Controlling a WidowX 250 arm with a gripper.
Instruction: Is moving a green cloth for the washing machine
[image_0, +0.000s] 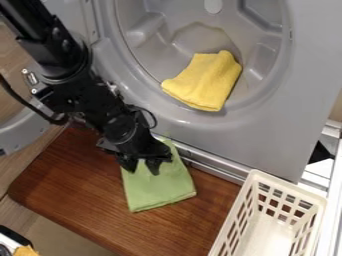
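Observation:
My gripper (142, 168) points down over the upper part of the green cloth (159, 187), its fingers spread apart with green fabric visible between them. Flat on the brown wooden board (80, 192), the cloth lies just in front of the grey washing machine (220, 142). The gripper covers part of its upper end, and whether the fingertips touch the fabric I cannot tell. Inside the machine's round opening lies a yellow cloth (206, 82).
A cream plastic basket (252, 182) with slotted walls stands at the lower right, beside the board. The machine's open door (27, 131) is at the left, behind the arm. An orange item (25, 251) shows at the bottom left corner.

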